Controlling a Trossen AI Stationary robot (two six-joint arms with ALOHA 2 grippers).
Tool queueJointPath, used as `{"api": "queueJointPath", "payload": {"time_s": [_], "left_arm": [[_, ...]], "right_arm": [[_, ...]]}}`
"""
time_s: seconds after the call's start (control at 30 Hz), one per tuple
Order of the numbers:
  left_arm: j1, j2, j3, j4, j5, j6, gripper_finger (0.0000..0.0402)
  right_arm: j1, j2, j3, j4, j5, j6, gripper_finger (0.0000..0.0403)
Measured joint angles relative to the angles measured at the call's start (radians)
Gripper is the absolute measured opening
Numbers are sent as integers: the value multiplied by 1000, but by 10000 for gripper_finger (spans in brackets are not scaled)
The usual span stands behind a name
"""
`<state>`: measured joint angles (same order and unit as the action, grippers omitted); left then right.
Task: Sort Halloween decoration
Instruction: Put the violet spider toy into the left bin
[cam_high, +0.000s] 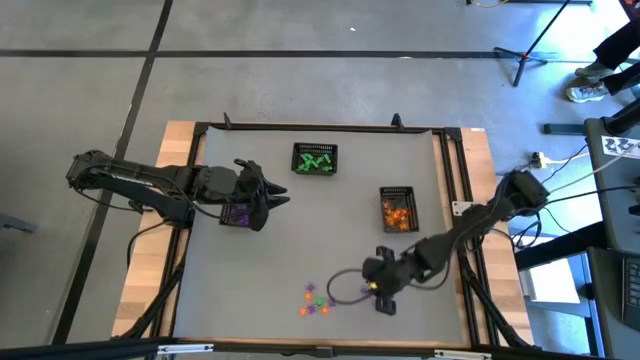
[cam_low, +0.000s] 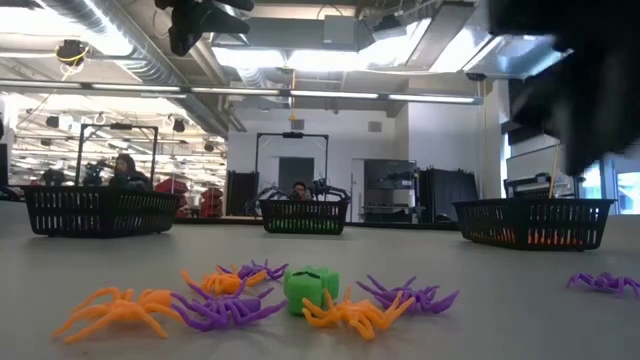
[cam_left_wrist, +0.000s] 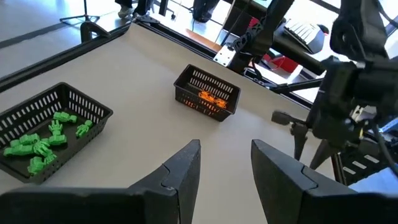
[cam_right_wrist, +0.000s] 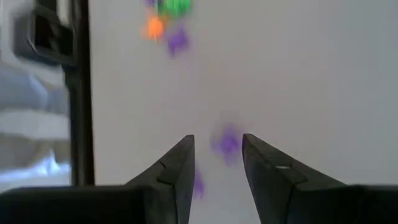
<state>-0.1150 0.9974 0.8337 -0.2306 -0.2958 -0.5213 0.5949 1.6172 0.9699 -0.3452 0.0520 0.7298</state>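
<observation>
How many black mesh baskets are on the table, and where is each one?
3. The basket of green trinkets is at the far middle, the basket of orange trinkets toward the right, and the third basket sits under the left hand, partly hidden.

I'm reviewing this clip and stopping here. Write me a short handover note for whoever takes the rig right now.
Left gripper: open, empty, hovering over the purple basket at table left.
Right gripper: open, low over a purple spider, not yet gripped.
Done: green pieces lie in the green basket, orange ones in the orange basket.
Left: the loose pile near the front edge, with orange and purple spiders and a green piece, plus two purple spiders apart from it.
</observation>
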Motion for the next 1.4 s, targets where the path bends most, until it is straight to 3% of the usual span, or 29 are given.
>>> {"api": "queueJointPath", "payload": {"time_s": [0.37,0.63,0.93,1.07,1.27,1.4], "left_arm": [[0,0,0,-8,2,0,134],[0,0,0,-9,1,0,134],[0,0,0,-12,1,-2,134],[0,0,0,-13,1,-8,134],[0,0,0,-17,-5,-22,134],[0,0,0,-17,-6,-22,134]], "right_arm": [[59,135,0,10,21,30,131],[58,159,0,19,110,36,131],[60,195,3,28,121,53,130],[59,196,3,25,124,59,104],[58,196,2,26,109,99,16],[58,187,1,24,103,111,13]]}}
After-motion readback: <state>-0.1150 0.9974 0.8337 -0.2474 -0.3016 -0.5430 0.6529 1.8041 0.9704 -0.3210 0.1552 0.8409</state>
